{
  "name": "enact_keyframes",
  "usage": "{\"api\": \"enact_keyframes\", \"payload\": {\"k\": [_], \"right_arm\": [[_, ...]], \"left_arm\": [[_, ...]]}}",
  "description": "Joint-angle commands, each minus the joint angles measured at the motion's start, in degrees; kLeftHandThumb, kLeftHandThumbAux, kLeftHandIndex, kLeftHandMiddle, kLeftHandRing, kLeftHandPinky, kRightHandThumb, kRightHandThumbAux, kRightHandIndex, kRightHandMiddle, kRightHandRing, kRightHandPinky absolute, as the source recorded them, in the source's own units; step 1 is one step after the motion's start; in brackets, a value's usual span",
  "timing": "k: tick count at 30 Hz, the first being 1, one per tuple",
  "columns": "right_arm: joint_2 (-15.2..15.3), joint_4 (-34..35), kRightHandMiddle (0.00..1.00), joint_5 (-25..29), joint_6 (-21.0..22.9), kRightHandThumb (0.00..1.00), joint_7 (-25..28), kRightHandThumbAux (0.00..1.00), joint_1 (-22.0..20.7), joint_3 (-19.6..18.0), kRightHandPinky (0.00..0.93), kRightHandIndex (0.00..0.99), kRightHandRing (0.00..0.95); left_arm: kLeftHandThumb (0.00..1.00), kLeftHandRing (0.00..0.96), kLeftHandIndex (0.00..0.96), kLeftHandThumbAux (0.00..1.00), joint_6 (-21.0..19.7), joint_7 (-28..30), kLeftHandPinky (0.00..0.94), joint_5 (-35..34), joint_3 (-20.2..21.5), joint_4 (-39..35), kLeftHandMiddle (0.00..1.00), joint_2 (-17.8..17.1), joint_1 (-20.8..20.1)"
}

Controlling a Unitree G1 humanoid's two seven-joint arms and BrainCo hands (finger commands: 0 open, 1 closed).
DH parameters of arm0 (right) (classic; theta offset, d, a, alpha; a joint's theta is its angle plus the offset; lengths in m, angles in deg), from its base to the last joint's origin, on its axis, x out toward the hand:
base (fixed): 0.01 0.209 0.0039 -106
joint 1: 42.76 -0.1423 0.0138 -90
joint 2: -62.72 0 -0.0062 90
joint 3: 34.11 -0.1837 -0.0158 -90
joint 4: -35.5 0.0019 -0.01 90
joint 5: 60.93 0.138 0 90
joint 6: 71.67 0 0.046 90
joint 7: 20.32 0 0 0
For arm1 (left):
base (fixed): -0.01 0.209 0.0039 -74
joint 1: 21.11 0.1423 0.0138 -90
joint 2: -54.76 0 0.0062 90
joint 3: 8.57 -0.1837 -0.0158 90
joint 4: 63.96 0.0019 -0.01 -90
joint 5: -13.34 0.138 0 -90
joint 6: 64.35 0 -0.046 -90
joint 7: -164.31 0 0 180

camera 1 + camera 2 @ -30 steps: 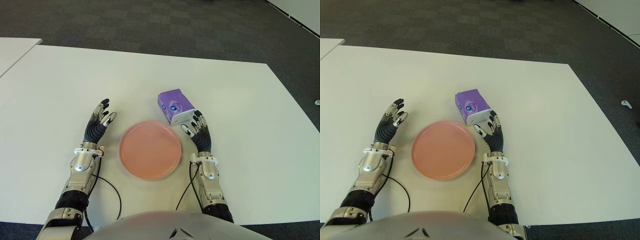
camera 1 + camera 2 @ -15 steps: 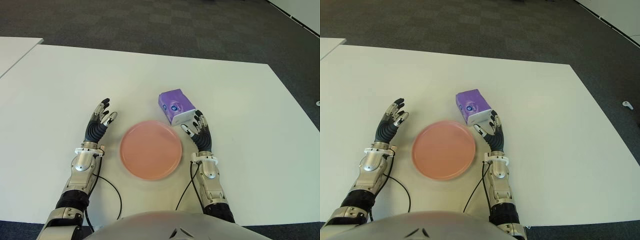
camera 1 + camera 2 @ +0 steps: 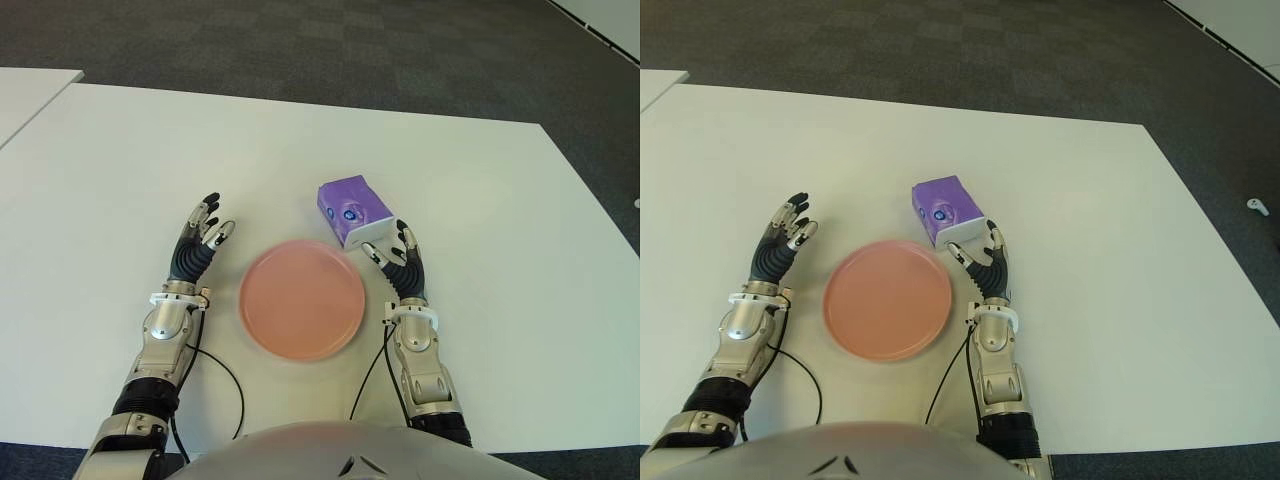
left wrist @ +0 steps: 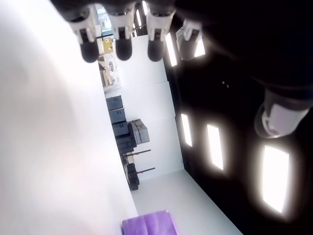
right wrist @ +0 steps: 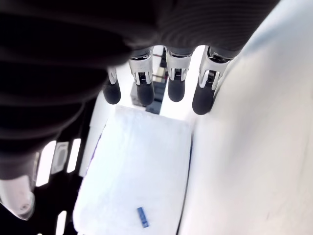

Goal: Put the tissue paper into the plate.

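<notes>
the tissue paper (image 3: 354,212) is seen as a small purple pack with a white end, lying on the white table (image 3: 120,160) just beyond the round, smooth pink plate (image 3: 301,299). the right hand (image 3: 401,265) is placed at the pack's white end, fingers extended and unclenched, nothing grasped. the left hand (image 3: 197,243) is shown left of the plate, fingers spread, empty.

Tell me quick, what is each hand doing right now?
Left hand: open, holding nothing, left of the plate.
Right hand: open, fingers extended at the tissue pack, not grasping.
</notes>
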State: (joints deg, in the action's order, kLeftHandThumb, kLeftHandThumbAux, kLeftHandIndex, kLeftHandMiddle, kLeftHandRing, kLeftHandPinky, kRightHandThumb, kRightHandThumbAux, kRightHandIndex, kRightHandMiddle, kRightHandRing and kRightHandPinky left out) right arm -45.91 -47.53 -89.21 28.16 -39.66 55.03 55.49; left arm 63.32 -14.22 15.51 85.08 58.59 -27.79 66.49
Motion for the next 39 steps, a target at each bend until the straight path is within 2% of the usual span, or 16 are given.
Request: {"api": "enact_keyframes", "payload": {"k": [1,4,7,11,15,21,23,25,27,29,31,34,39], "right_arm": [[0.0,4.6,0.000,-2.9,6.2,0.112,-4.1,0.552,-1.5,-3.8,0.006,0.000,0.000],[2.6,13.2,0.000,-3.6,7.6,0.141,-3.8,0.585,-10.3,-6.7,0.006,0.000,0.000],[4.6,17.1,0.000,-4.1,9.2,0.163,-2.6,0.608,-15.4,-7.4,0.002,0.000,0.000],[9.1,11.2,0.000,-2.7,2.5,0.182,-4.2,0.625,-20.9,-8.1,0.000,0.000,0.000],[12.0,2.7,0.000,-3.6,-4.1,0.196,-6.8,0.635,-28.8,-5.5,0.000,0.000,0.000],[15.1,3.6,0.000,-5.3,-6.8,0.222,-5.5,0.625,-33.3,-3.3,0.000,0.000,0.000],[16.3,7.3,0.000,-7.0,-4.3,0.233,-2.6,0.609,-34.5,-3.0,0.005,0.001,0.000],[19.0,12.4,0.000,-12.2,0.2,0.210,2.8,0.604,-37.1,-2.1,0.018,0.000,0.000],[20.3,12.3,0.000,-15.4,1.6,0.186,4.5,0.592,-38.2,-1.1,0.030,0.000,0.000],[20.7,9.8,0.000,-16.5,1.5,0.171,4.7,0.579,-38.3,-0.3,0.036,0.000,0.000],[21.2,10.2,0.000,-17.0,3.1,0.159,7.7,0.560,-38.1,0.4,0.040,0.000,0.000],[23.0,4.7,0.000,-14.0,5.4,0.165,16.3,0.528,-43.6,2.2,0.033,0.000,0.000],[25.1,-1.0,0.000,-13.1,4.5,0.188,20.8,0.499,-46.9,4.2,0.024,0.000,0.000]], "left_arm": [[0.000,0.000,0.000,0.437,-1.0,-1.3,0.000,0.8,-1.0,4.5,0.000,2.7,3.5],[0.000,0.000,0.000,0.436,-0.8,-1.6,0.000,0.9,-1.1,4.5,0.000,2.9,3.5],[0.000,0.000,0.000,0.438,-0.6,-1.8,0.000,0.9,-1.3,4.5,0.000,3.0,3.5],[0.000,0.000,0.000,0.440,-0.4,-1.4,0.000,0.7,-1.3,4.3,0.000,3.2,3.6],[0.000,0.000,0.000,0.446,-0.2,-1.4,0.000,0.5,-1.0,4.5,0.000,3.1,3.6],[0.000,0.000,0.000,0.456,-0.4,-1.7,0.000,0.5,-0.6,4.7,0.000,3.1,3.8],[0.000,0.000,0.000,0.459,-0.4,-1.8,0.000,0.5,-0.5,4.7,0.000,3.1,3.8],[0.000,0.000,0.000,0.459,-0.6,-2.1,0.000,0.7,-0.3,4.7,0.000,3.1,3.9],[0.000,0.000,0.000,0.459,-0.8,-2.4,0.000,0.8,-0.2,4.7,0.000,3.1,3.9],[0.000,0.000,0.000,0.458,-1.0,-2.6,0.000,0.8,-0.1,4.7,0.000,3.1,3.9],[0.000,0.000,0.000,0.457,-1.1,-2.6,0.000,0.8,-0.1,4.6,0.000,3.0,4.0],[0.000,0.000,0.000,0.452,-1.3,-2.9,0.000,0.8,0.0,4.3,0.000,2.9,4.2],[0.000,0.000,0.000,0.449,-1.5,-3.2,0.000,1.0,0.1,4.1,0.000,2.8,4.4]]}}
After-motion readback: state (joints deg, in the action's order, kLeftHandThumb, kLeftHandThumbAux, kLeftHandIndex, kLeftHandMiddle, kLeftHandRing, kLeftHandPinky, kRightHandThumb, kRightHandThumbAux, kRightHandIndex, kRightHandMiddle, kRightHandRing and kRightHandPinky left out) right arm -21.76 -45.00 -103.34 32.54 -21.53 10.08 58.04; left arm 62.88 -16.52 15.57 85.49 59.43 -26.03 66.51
